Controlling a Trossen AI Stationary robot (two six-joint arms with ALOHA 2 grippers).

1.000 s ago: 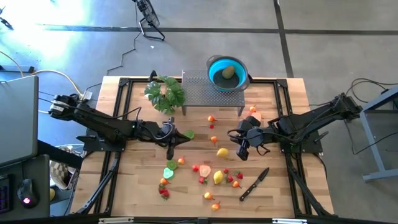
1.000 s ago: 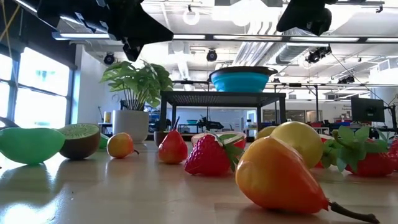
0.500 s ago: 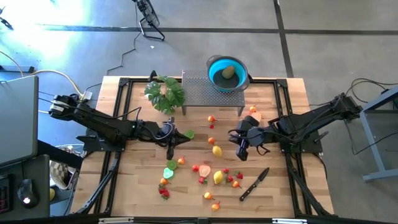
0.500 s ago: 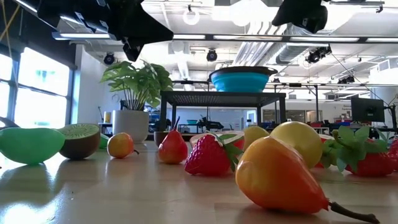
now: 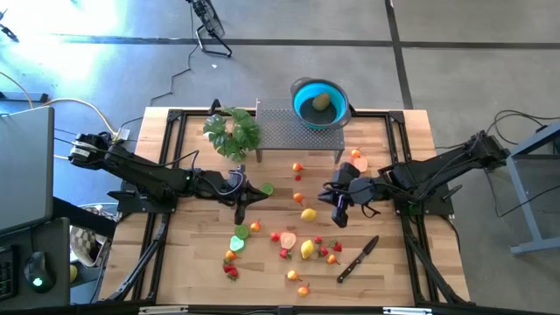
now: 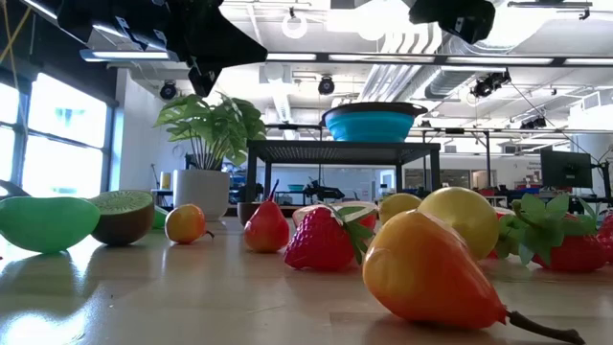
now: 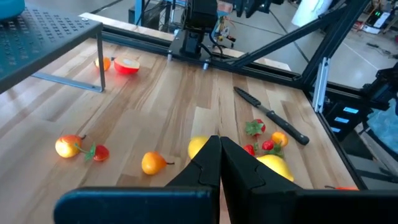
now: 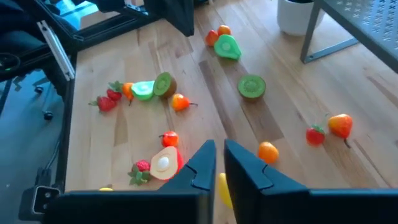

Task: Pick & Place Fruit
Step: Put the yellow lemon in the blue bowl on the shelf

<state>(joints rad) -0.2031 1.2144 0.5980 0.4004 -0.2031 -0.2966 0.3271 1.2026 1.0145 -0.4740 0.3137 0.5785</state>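
- On a wooden table [image 5: 192,262], the right gripper [image 5: 338,207] hangs just beside a yellow lemon [image 5: 308,213], on the side away from the leafy plant [image 5: 233,131]. In the right wrist view its fingers [image 8: 199,167] stand a narrow slit apart with nothing between them.
- The left gripper [image 5: 241,204] waits on the lemon's other side, near a green kiwi half [image 5: 266,188]. Its jaws are pressed together and empty, as the left wrist view shows.
- The toy fruit lies scattered around the lemon: a second, larger lemon [image 5: 306,249] with a halved red fruit [image 5: 287,240] and strawberries [image 5: 334,258] toward the table's near edge, and small orange pieces [image 5: 298,167] toward the metal rack [image 5: 297,133].
- A black-handled knife [image 5: 358,258] lies beyond the larger lemon, toward the right arm.
- A blue bowl [image 5: 301,94] stands on the rack, well apart from the lemon, with a greenish-brown fruit [image 5: 322,101] inside.
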